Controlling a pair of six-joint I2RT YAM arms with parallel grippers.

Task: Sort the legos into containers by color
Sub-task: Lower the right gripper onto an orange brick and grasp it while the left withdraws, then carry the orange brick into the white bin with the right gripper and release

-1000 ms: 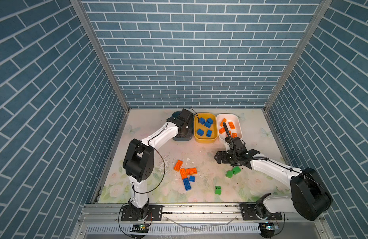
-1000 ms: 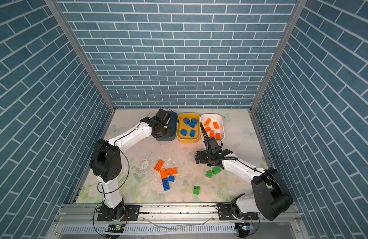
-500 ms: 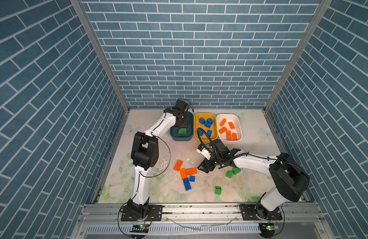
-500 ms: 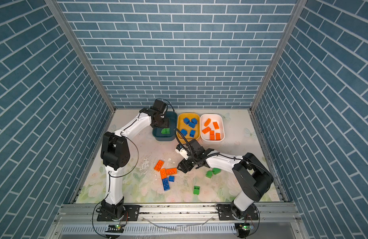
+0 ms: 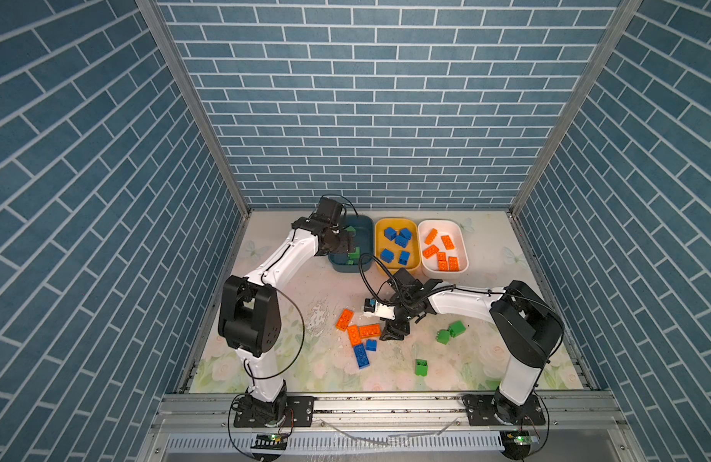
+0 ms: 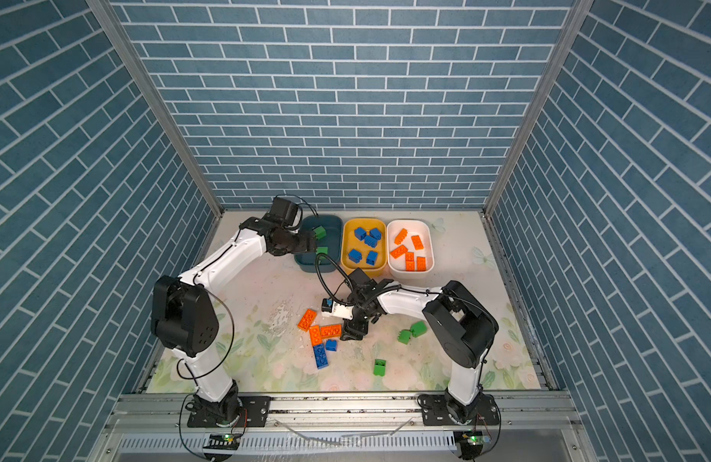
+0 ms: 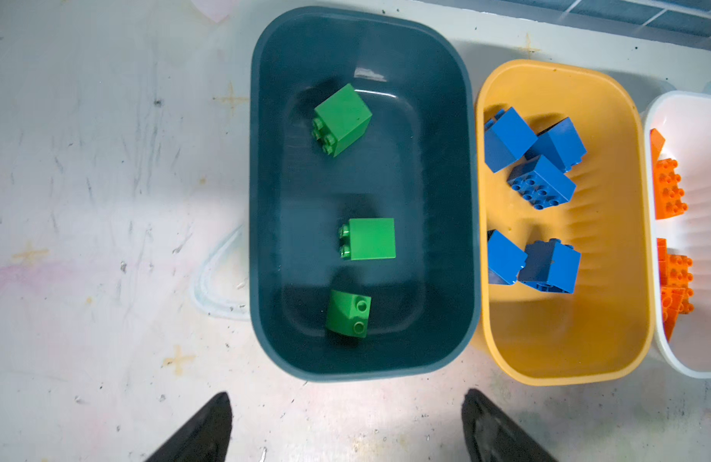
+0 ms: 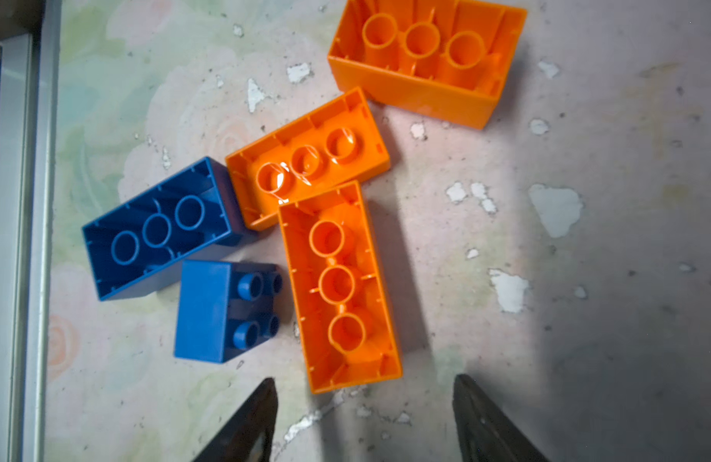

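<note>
Left gripper hangs spread and empty at the teal tub holding three green bricks; right gripper, spread and empty too, hovers over an orange brick well apart from that tub.

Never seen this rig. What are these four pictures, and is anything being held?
Two white robot arms with two-finger grippers sort toy bricks by color. Both top views look down on the whole table; each wrist view looks past that arm's own fingers. At the back: a teal tub holding three green bricks, a yellow tub with blue bricks, a white tub with orange bricks. The left gripper is open and empty at the teal tub. The right gripper is open above loose orange bricks and loose blue bricks. Three loose green bricks lie apart. Nothing is held.
</note>
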